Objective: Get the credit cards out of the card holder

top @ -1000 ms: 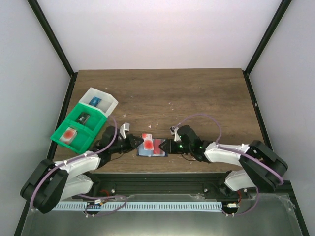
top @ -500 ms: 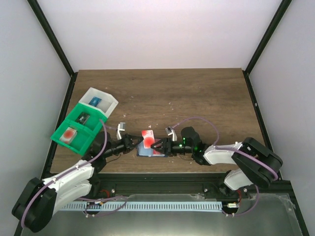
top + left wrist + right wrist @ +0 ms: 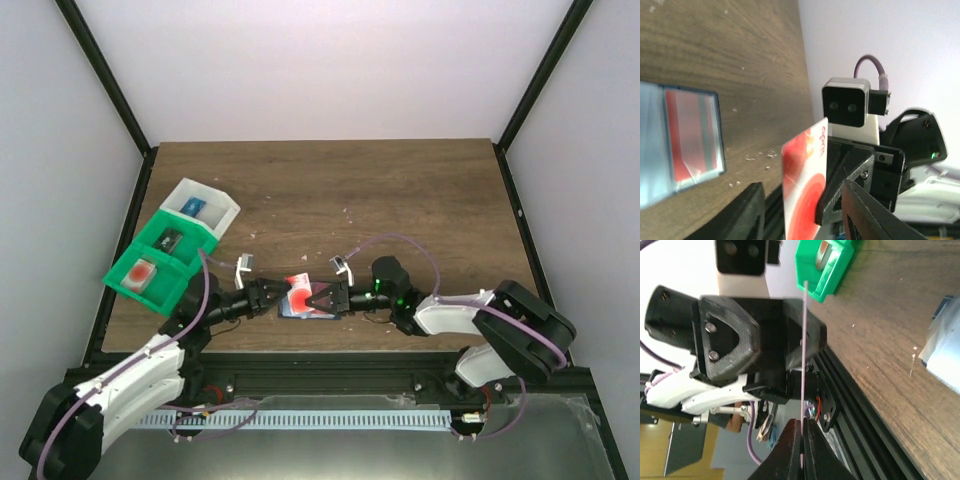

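The blue-grey card holder (image 3: 300,311) lies open near the table's front edge. In the left wrist view (image 3: 675,145) a red card shows behind its clear panel. My right gripper (image 3: 313,297) is shut on a credit card (image 3: 298,289), pale with a red-orange blotch, and holds it upright above the holder. The right wrist view shows this card edge-on (image 3: 803,355), pinched between the fingers (image 3: 812,452). My left gripper (image 3: 278,296) is open. Its jaws stand on either side of the same card (image 3: 805,185), not touching it.
A green bin (image 3: 158,264) and a white bin (image 3: 205,207) with small items inside stand at the back left. The green bin also shows in the right wrist view (image 3: 827,265). The black frame rail (image 3: 320,360) runs just below the holder.
The left gripper has raised the card off the holder, and the right gripper has taken hold of it. The left arm has risen, and its open jaws now flank the card.
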You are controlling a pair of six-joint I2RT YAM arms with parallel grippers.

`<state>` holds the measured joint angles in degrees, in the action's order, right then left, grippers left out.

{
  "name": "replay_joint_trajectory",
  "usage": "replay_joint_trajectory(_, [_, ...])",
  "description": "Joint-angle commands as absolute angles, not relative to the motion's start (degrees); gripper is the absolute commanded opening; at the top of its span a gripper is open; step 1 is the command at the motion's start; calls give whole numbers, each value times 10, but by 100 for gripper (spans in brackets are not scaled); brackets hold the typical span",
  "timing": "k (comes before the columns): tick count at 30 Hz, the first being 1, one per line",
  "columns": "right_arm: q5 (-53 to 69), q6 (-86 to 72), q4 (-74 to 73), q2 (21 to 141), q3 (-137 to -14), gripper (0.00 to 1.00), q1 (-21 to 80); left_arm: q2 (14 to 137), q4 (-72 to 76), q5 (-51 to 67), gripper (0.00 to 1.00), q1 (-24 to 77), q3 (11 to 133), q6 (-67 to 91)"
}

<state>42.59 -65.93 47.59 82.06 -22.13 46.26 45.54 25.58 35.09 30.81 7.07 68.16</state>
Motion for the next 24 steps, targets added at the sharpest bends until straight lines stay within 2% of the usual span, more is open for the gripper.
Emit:
replay_joint_trajectory(1, [490, -560, 394, 766, -231, 0, 460, 418, 90, 370, 51, 307, 141, 571])
replay_joint_trajectory(6, [537, -440, 205, 683, -245, 1, 459, 399, -32, 394, 57, 307, 196, 487])
replay_joint_trajectory(11, [573, -364, 74, 631, -278, 0, 459, 407, -77, 459, 56, 307, 233, 436])
replay_joint_trajectory(15, [594, -346, 50, 617, -290, 1, 458, 412, -80, 525, 49, 307, 242, 414])
replay_joint_trajectory(21, [602, -348, 56, 643, -303, 0, 458, 406, -33, 592, 49, 307, 226, 433])
replay_joint_trajectory(24, [607, -356, 75, 651, -303, 1, 458, 404, -17, 593, 43, 306, 221, 443])
